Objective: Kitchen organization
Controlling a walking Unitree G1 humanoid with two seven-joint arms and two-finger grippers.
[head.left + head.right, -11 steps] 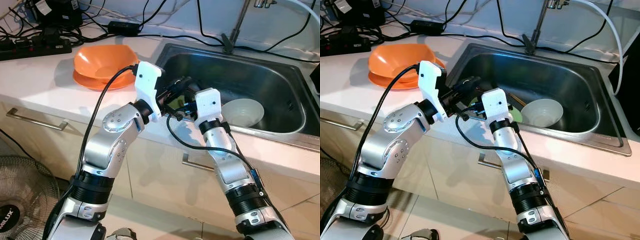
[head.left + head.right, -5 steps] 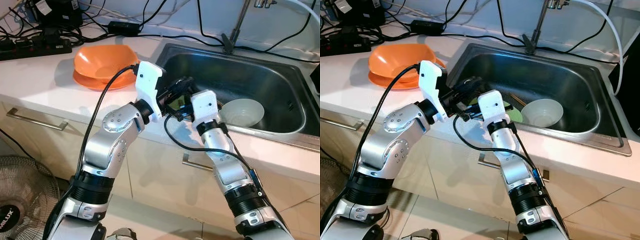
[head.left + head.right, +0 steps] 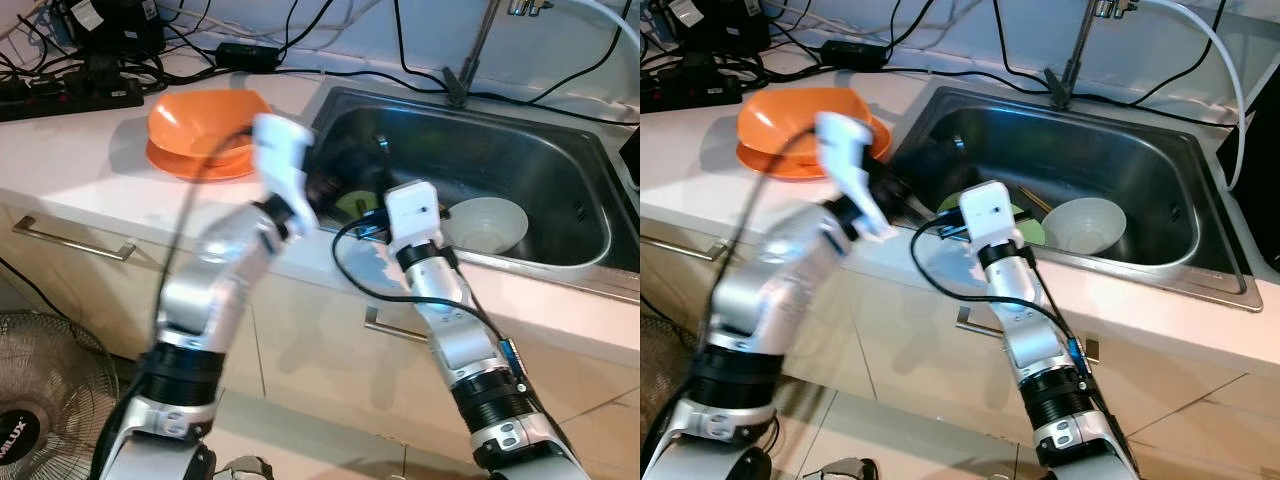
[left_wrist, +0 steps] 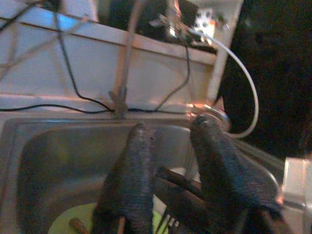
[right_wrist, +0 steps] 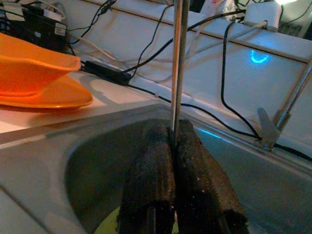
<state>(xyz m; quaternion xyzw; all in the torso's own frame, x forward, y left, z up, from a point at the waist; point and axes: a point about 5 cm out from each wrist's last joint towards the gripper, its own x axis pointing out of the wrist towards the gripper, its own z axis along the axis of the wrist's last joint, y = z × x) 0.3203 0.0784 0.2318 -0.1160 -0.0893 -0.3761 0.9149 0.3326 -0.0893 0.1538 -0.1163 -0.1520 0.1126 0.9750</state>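
right gripper [image 5: 174, 146] is pressed together on a thin metal rod [image 5: 177, 58], which is pinched between the two black fingers and stands upright above them; it cannot be told what utensil the rod belongs to; the gripper is held over the near left part of the steel sink [image 3: 560, 170], just above a green plate [image 3: 1025, 228] that lies on the sink floor; a white bowl [image 3: 487, 222] is seen inside the sink, beside the green plate on the side away from the orange dishes; left gripper [image 4: 170, 146] is also held over the sink, its fingers [image 4: 134, 161] spread apart with a gap between them; the left arm [image 3: 225, 260] is blurred in the head views; beneath the left fingers a dark utensil and part of the green plate are made out; an orange bowl [image 3: 205, 118] is stacked on an orange plate [image 3: 180, 160] on the white counter [image 3: 70, 150], to the left of the sink; the tap [image 3: 470, 50] rises behind the sink; black cables [image 3: 300, 30] are strewn along the counter behind the sink.
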